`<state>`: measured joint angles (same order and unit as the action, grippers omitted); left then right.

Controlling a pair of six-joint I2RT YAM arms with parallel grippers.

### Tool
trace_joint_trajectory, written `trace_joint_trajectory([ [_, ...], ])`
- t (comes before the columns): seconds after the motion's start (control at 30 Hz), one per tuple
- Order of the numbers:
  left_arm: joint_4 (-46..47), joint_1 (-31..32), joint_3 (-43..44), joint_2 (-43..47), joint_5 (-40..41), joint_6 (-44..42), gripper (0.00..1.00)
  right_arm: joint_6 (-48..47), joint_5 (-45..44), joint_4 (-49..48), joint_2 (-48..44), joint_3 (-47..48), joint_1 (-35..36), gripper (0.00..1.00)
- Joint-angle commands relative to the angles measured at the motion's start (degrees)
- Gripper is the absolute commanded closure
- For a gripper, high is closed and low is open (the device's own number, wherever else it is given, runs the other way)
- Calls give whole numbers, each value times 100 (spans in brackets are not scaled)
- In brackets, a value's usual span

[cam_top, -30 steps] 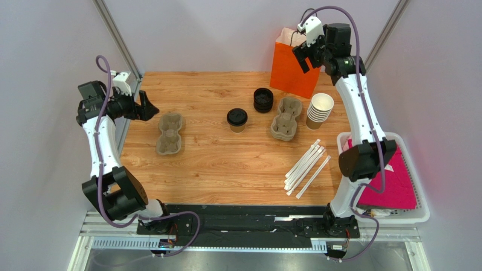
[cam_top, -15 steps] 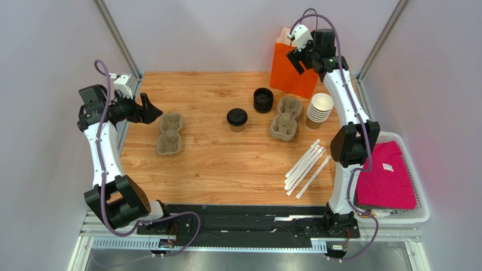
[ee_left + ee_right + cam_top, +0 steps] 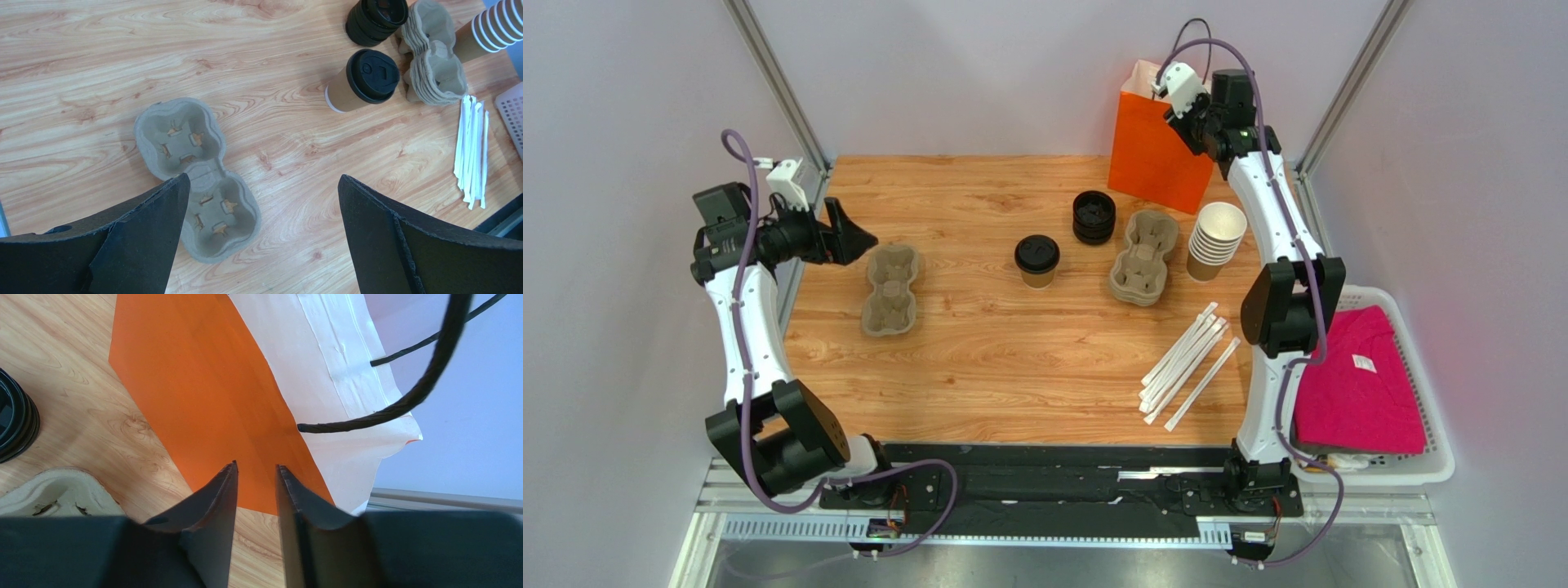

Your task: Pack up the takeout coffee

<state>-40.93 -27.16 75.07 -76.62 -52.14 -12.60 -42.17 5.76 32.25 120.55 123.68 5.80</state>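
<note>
Left gripper [image 3: 847,233]: jaws spread wide, held over the desk's [image 3: 989,368] left edge, beside 1 cup carrier [image 3: 891,289]. Takeout coffee [image 3: 1037,260]: upright, lidded, mid-desk, untouched. Right gripper [image 3: 256,468]: jaws narrowed to a slim gap, nothing between them, at the orange paper bag's [image 3: 1149,153] upper rim.

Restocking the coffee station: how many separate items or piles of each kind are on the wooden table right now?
Lidded coffee cup: 1
Stack of lidless cups: 1
Stack of black lids: 1
Single cup carrier: 1
Stack of cup carriers: 1
Orange paper bag: 1
Pile of white straws: 1
Total: 7
</note>
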Motion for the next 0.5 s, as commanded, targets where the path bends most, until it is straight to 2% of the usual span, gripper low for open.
trace_joint_trajectory([
  [0.0, 261, 0, 245, -46, -227, 223, 1, -291, 189, -289, -163, -89, -44, 80],
  [0.1, 313, 0, 263, -64, -244, 275, 1, -379, 198, -316, -216, -124, -53, 100],
  [0.27, 357, -9, 254, -72, -270, 372, 1, -353, 355, -360, -286, -116, -114, 100],
  [0.47, 357, -9, 245, -64, -288, 372, 1, 279, 952, -378, -533, 42, -360, 100],
])
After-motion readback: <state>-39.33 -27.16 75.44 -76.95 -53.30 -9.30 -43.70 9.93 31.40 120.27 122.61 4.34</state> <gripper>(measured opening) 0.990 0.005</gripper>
